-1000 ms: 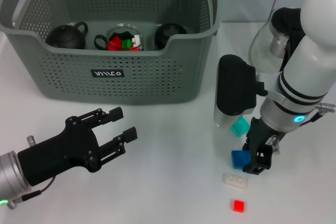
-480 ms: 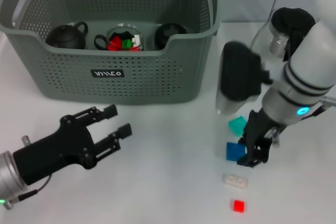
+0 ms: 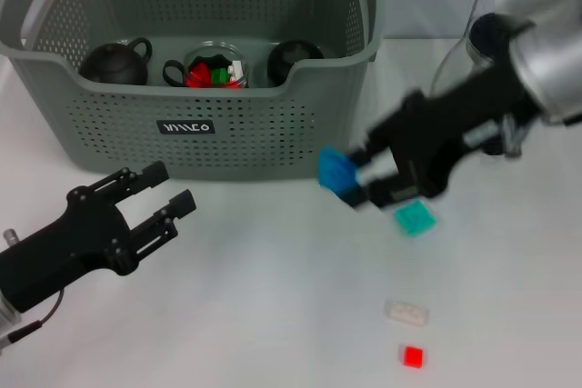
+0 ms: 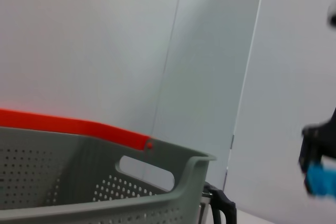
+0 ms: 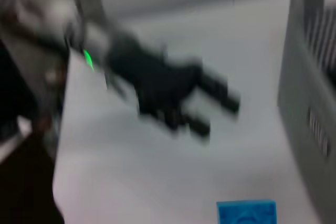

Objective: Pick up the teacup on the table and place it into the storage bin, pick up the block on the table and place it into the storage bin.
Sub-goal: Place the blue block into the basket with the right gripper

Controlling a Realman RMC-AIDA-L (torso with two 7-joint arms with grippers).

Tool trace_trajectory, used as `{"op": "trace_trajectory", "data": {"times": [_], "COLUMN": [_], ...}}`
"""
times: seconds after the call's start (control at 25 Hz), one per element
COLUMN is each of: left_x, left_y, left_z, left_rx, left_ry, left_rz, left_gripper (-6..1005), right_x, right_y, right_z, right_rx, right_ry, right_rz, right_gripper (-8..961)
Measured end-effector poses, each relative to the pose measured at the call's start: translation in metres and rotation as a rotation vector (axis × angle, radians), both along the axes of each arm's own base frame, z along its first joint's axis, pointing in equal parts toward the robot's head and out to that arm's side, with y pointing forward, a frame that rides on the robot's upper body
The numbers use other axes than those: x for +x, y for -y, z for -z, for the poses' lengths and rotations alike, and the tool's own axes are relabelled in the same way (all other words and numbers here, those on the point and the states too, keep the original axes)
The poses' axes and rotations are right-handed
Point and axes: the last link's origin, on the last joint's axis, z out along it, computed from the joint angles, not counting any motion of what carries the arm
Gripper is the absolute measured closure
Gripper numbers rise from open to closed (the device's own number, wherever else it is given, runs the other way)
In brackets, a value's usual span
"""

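Note:
My right gripper (image 3: 350, 181) is shut on a blue block (image 3: 336, 170) and holds it in the air just off the front right corner of the grey storage bin (image 3: 300, 134). The block also shows in the right wrist view (image 5: 247, 213) and far off in the left wrist view (image 4: 320, 178). The bin holds two dark teapots (image 3: 116, 63) and a glass cup (image 3: 216, 70) with small coloured blocks in it. My left gripper (image 3: 155, 199) is open and empty, well above the table in front of the bin's left half. No teacup shows on the table.
A teal block (image 3: 415, 218), a white block (image 3: 406, 313) and a red block (image 3: 413, 355) lie on the white table at the right. A glass vessel (image 3: 455, 74) stands at the back right behind my right arm.
My right gripper lifted the blue block off the table and swung it up and left toward the bin. My left gripper drew back to the left.

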Motion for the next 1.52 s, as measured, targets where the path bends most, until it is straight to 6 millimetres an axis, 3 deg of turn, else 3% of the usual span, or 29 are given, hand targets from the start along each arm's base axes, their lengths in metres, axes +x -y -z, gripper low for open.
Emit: {"op": "trace_trajectory", "data": {"times": [0.32, 0.52, 0.8, 1.2, 1.52], "left_x": [-0.002, -0.002, -0.001, 0.001, -0.001], "left_y": [-0.001, -0.001, -0.002, -0.003, -0.004], "left_z": [-0.002, -0.001, 0.0, 0.004, 0.008], "left_rx": [0.011, 0.011, 0.01, 0.002, -0.007], "left_ry": [0.005, 0.005, 0.006, 0.009, 0.002], "left_rz": [-0.012, -0.015, -0.015, -0.019, -0.039], "left_gripper": [447, 447, 447, 447, 447], "right_x": [-0.051, -0.088, -0.119, -0.124, -0.11], "right_y": [-0.02, -0.054, -0.09, -0.124, -0.124], "right_z": [-0.02, -0.026, -0.003, 0.059, 0.094], "right_rx": [0.109, 0.321, 0.475, 0.554, 0.553], "right_ry": [-0.191, -0.212, -0.202, -0.041, 0.046], "right_rz": [-0.002, 0.068, 0.106, 0.137, 0.121], "right_gripper": [528, 528, 528, 527, 527]}}
